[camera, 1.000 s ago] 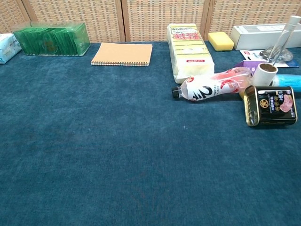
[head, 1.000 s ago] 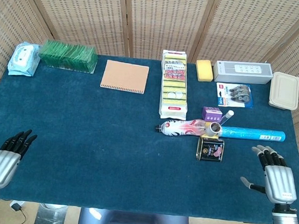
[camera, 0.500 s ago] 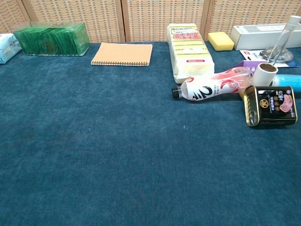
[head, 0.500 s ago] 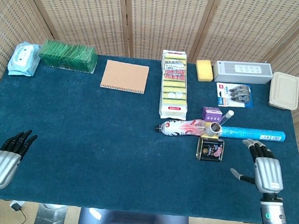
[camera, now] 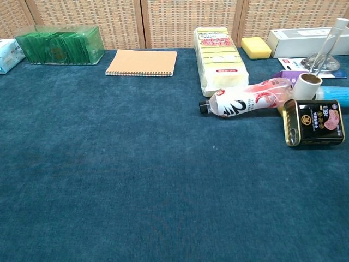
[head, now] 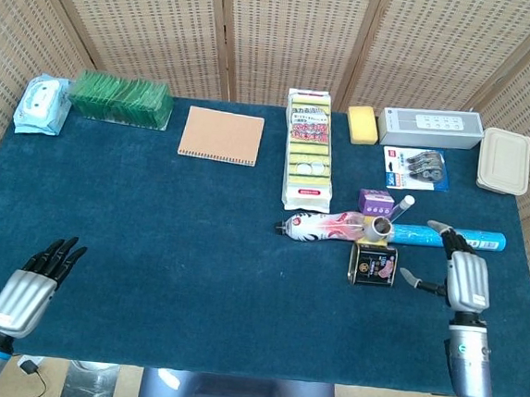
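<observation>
Right robot hand (head: 467,277) hovers spread and empty just right of the dark tin (head: 374,263), thumb toward it, fingertips over the blue tube (head: 447,238). Left robot hand (head: 30,288), spread too, hovers near the desk's (head: 196,248) near-left edge, well apart from everything.

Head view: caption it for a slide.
Open right hand beside black can, fingertips at blue tube; left hand open.

The black rectangular tin can (head: 374,263) lies just near of the clear plastic bottle with red print (head: 323,226), which lies right of centre. The long blue cardboard tube (head: 443,236) extends right of the bottle. The silver right hand (head: 467,277) sits just right of the can, its fingertips at the tube.
</observation>
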Available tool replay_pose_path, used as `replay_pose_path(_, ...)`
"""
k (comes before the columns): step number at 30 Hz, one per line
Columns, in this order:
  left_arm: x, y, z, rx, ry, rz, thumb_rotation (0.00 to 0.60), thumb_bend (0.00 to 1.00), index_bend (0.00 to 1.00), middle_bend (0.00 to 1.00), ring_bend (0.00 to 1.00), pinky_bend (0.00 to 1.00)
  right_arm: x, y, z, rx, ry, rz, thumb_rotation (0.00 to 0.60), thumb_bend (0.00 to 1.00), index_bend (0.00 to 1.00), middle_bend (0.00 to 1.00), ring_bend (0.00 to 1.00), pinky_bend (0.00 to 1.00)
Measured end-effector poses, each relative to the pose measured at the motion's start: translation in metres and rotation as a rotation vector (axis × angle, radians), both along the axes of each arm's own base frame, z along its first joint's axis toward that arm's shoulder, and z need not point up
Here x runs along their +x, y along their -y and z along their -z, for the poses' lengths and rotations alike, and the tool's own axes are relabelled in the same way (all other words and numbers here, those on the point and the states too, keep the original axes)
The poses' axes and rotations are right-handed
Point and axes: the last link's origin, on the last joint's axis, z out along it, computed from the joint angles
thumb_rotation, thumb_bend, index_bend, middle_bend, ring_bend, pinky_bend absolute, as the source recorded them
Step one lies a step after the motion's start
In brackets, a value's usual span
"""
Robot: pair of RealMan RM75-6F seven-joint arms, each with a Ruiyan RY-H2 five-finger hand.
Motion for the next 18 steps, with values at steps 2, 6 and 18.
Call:
replay_pose_path(2, 0.0, 0.0, 0.005, -0.004, 0.006, 0.009, 0.6, 0.2, 0.03, 0.02, 0.01, 0.21, 0.004, 0.004, 0.003, -0.01, 0.01, -0.014, 0.459, 0.15, 0.2, 0.29, 0.3, 0.37)
replay_pose_path(6, -0.001, -0.001, 0.018, -0.024, 0.004, 0.023, 0.6, 0.2, 0.03, 0.02, 0.01, 0.21, 0.007, 0.01, 0.007, -0.044, -0.012, -0.041, 0.459, 0.15, 0.2, 0.29, 0.3, 0.37)
replay_pose_path(18, 0.0, 0.002, 0.019, -0.028, 0.013, 0.045, 0.6, 0.21, 0.03, 0.02, 0.01, 0.21, 0.002, 0.037, 0.013, -0.042, -0.057, -0.005, 0.46, 0.15, 0.2, 0.29, 0.3, 0.37)
